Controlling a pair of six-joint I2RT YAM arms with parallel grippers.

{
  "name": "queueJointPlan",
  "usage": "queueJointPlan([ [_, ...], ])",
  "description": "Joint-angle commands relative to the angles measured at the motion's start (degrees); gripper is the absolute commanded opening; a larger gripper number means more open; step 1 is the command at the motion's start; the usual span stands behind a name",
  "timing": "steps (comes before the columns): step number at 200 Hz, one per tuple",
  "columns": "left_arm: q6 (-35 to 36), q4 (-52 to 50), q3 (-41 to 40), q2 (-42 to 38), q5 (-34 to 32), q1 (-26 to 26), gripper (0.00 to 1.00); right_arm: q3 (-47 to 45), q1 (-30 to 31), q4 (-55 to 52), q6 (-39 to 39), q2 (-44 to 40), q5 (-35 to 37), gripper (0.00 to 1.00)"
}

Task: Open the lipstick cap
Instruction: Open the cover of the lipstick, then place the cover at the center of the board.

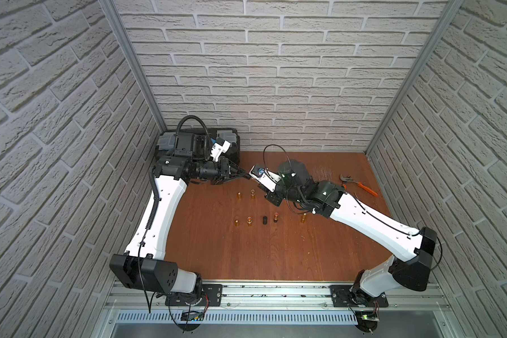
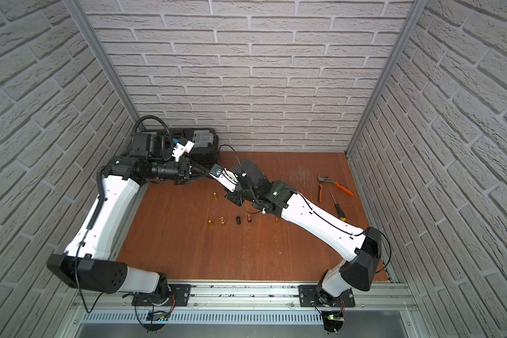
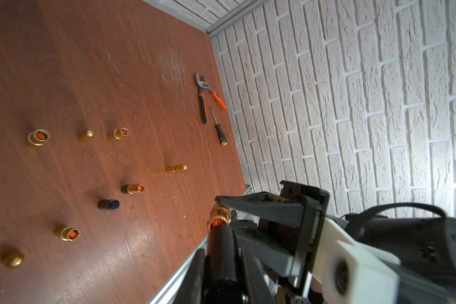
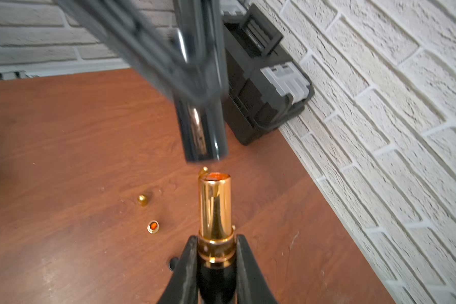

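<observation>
My left gripper [image 3: 223, 252] is shut on the glossy black lipstick cap [image 3: 221, 244], which also shows in the right wrist view [image 4: 203, 131]. My right gripper [image 4: 216, 244] is shut on the lipstick's black base, its fingers [image 4: 187, 263] pinching at the gold collar. The gold lipstick tube [image 4: 215, 208] sticks out bare, with orange showing at its tip. A small gap separates the tube's tip from the cap's open mouth. In both top views the two grippers meet tip to tip above the table's back left, the left gripper [image 1: 245, 175] [image 2: 208, 174] facing the right wrist.
Several gold lipsticks and caps stand in rows on the brown table [image 1: 275, 263], with a loose black cap [image 1: 264, 220] among them. Pliers [image 1: 359, 184] and a screwdriver [image 2: 338, 209] lie at the back right. A black toolbox [image 1: 231, 143] sits against the back wall.
</observation>
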Motion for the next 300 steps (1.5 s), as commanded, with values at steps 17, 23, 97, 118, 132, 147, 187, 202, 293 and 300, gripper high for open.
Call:
queueJointPlan([
  [17,-0.21,1.73,-0.28,-1.59,1.24,1.59,0.08,-0.87,-0.33,-0.74,0.54,-2.79,4.72,0.04],
  [23,-0.56,2.48,-0.68,-1.46,1.16,1.6,0.08,-0.76,-0.34,-1.0,0.48,-3.05,4.96,0.04],
  [97,4.57,7.45,4.69,11.07,-29.72,-15.93,0.09,-2.28,-0.23,-6.0,3.02,-14.63,9.91,0.04],
  [118,6.34,11.33,8.1,17.85,-38.15,-22.48,0.09,-3.31,-0.24,-7.1,4.95,-19.23,9.68,0.05],
  [132,8.5,10.81,12.5,23.37,-44.36,-26.29,0.09,-4.12,-0.24,-8.04,5.63,-21.64,9.69,0.05],
  [147,10.63,9.78,17.35,29.39,-48.45,-29.46,0.1,-4.36,-0.24,-9.55,6.09,-23.56,10.41,0.05],
  [187,15.15,7.4,29.64,43.43,-54.31,-35.79,0.11,-5.96,-0.3,-11.18,6.2,-27.28,11.4,0.05],
  [202,15.64,7.11,32.57,47.12,-55.7,-36.86,0.11,-6.82,-0.24,-11.12,5.99,-28.26,11.8,0.06],
  [293,17.57,11.88,31.53,55.49,-56.48,-38.51,0.12,-8.8,-0.24,-10.65,6.08,-28.17,11.84,0.06],
  [300,17.63,12.47,31.16,55.68,-56.39,-38.52,0.12,-8.75,-0.24,-10.66,6.15,-28.0,11.75,0.06],
])
